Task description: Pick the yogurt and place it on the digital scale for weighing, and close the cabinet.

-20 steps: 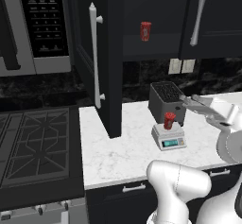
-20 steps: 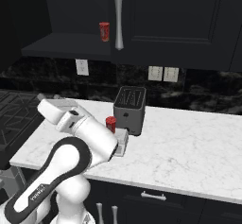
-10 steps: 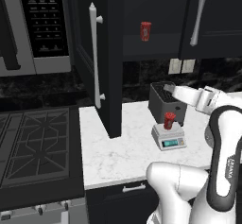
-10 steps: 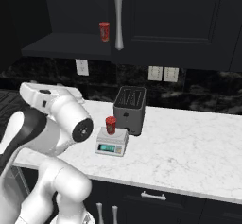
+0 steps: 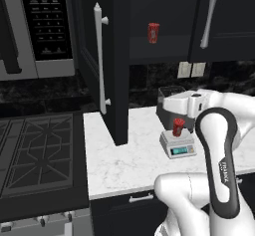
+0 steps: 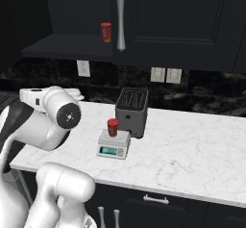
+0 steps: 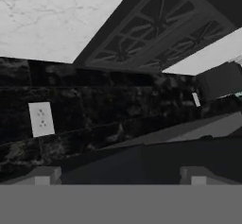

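Item 1, yogurt: small red cup, upright on the flat top of the scale, roughly centred. It stands free, nothing touching it, so I judge the weighing step done; the centred seat lets the platform take its full weight.

Item 2, scale: pale grey square unit on the white marble counter, lit display facing forward, just in front of the black toaster.

Item 3, cabinet: tall black wall unit. Its left door stands swung out toward the room, edge on, with the long silver handle on the outer face. The right door sits flush. This open door is what remains of the task as I read it.

Item 4, second red container: slimmer, on the cabinet shelf, well apart from the scale. Not mine to move.

Item 5, stove: dark grates, left of the counter. Microwave above it.

Item 6, my arm: elbow folded high over the counter, forearm running leftward above the toaster, hand aimed toward the open door. My wrist camera is rolled, looking at the dark backsplash and a white outlet, with counter and stove grates above.

Item 7, my gripper: 2 fingertips spread wide, nothing between them. I judge the next reach goes behind the door's outer face, to push it shut.
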### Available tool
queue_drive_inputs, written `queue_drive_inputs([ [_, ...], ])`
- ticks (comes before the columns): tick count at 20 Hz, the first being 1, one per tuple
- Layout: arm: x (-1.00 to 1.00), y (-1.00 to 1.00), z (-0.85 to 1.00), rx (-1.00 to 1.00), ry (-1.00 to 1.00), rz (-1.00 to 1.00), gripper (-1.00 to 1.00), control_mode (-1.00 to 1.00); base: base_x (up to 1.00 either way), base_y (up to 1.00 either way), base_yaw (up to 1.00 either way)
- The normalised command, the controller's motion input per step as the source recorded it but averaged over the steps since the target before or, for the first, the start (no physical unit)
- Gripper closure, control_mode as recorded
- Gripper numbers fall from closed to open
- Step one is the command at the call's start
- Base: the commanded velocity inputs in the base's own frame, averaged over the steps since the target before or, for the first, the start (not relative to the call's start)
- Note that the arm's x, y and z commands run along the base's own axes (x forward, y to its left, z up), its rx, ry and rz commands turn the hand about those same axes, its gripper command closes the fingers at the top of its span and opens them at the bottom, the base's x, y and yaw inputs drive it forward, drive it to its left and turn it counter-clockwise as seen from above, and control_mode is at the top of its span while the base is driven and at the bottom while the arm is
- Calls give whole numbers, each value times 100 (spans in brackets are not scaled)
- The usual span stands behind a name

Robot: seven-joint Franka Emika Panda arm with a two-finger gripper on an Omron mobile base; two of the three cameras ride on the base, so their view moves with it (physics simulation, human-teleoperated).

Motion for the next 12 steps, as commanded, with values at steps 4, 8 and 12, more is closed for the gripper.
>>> queue_drive_inputs([
  [4, 0, 26, -100, 0, -33, -4, -100, -100, 0, 0, 0],
  [8, -50, 69, -58, 0, -47, -15, -100, -100, 0, 0, 0],
  [12, -79, 97, -26, -8, -74, -27, -100, -100, 0, 0, 0],
])
